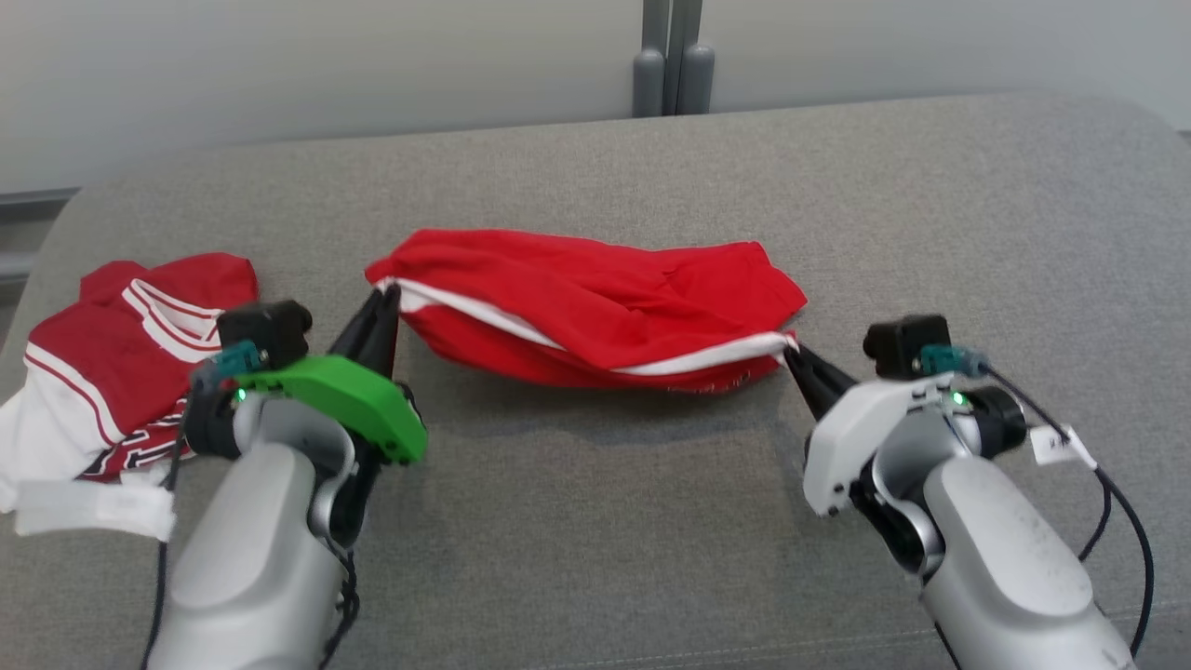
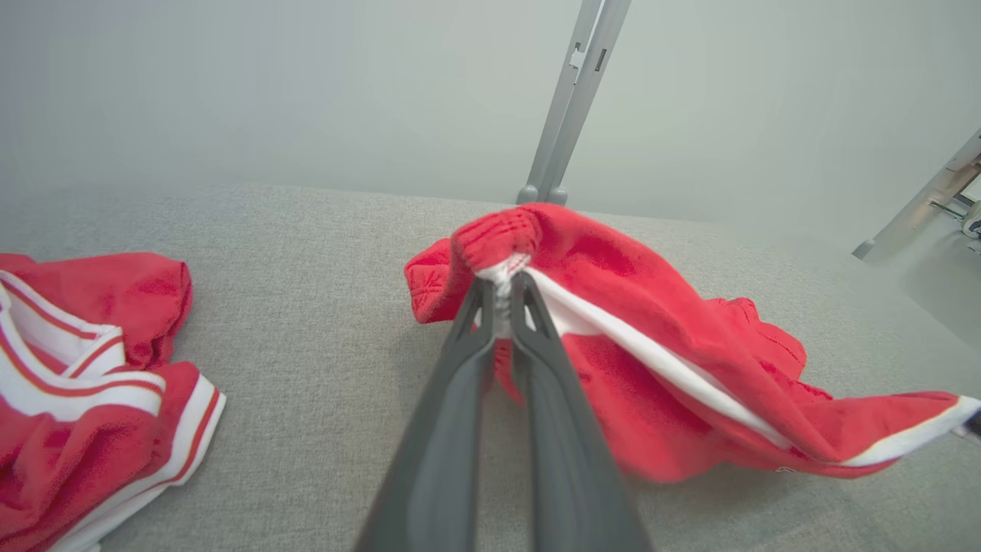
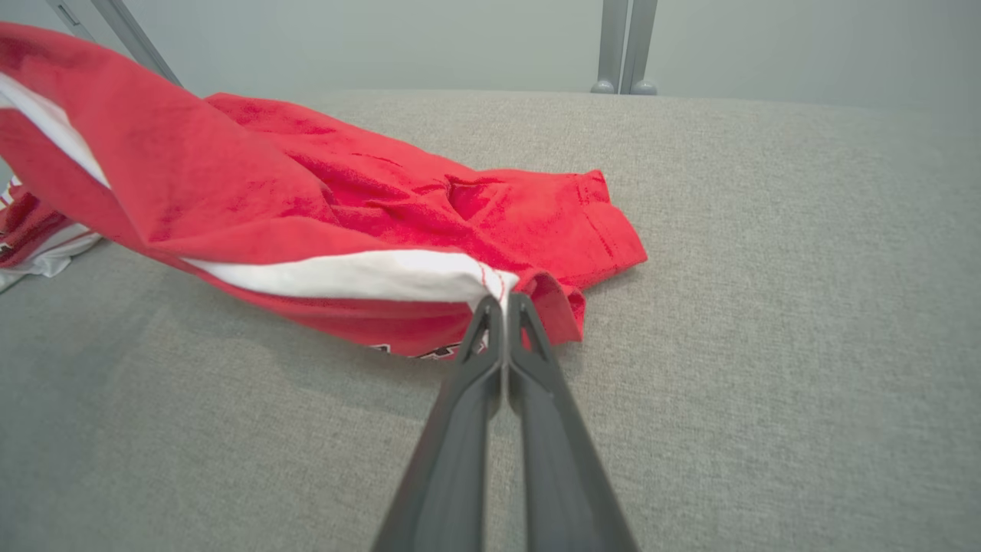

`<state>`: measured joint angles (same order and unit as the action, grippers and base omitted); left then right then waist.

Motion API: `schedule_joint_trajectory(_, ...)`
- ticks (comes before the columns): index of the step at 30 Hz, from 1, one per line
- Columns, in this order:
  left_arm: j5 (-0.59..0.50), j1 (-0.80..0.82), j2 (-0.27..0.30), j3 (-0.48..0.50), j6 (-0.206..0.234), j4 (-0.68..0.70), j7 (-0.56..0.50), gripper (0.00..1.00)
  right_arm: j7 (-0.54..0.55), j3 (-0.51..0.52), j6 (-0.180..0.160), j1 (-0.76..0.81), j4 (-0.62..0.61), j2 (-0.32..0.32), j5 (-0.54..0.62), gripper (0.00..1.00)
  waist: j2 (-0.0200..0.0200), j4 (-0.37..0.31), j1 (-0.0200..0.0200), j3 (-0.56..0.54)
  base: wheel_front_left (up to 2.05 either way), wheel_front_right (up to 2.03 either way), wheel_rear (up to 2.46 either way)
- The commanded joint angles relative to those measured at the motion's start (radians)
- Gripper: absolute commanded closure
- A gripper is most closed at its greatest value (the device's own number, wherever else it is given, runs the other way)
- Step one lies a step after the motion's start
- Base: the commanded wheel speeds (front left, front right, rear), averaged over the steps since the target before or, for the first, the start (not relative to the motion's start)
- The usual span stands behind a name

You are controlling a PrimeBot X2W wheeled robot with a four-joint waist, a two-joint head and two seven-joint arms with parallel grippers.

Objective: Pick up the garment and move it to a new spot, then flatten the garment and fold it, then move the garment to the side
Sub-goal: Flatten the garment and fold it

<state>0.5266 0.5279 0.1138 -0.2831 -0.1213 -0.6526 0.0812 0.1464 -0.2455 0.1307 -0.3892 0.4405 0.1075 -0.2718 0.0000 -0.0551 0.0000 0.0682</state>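
The left gripper (image 1: 391,296) has its jaws pinched tight on the red garment (image 1: 595,302) at its left end. The right gripper (image 1: 793,351) has jaws clamped on its right corner.

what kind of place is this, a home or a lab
Likely a lab or test room, though not certain: a bare pale wall, a metal stand before it, and a wide grey fabric surface.
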Motion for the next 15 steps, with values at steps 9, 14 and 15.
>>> schedule_joint_trajectory(9, 0.088, 0.294, 0.075, 0.045, -0.009, 0.093, -0.127, 1.00, 0.083, -0.118, 0.000, -0.381, -0.029, 0.048, -0.135, 1.00, 0.0000, -0.080, 0.0000, 0.225, 0.00, 0.00, 0.00)
schedule_joint_trajectory(14, 0.183, 0.491, 0.100, 0.087, -0.009, 0.112, -0.234, 1.00, 0.090, -0.152, 0.000, -0.663, 0.052, 0.063, -0.154, 1.00, 0.0000, -0.119, 0.0000, 0.374, 0.00, 0.00, 0.00)
schedule_joint_trajectory(15, 0.197, 0.531, 0.107, 0.090, -0.009, 0.118, -0.251, 1.00, 0.084, -0.158, 0.000, -0.717, 0.073, 0.071, -0.147, 1.00, 0.0000, -0.126, 0.0000, 0.403, 0.00, 0.00, 0.00)
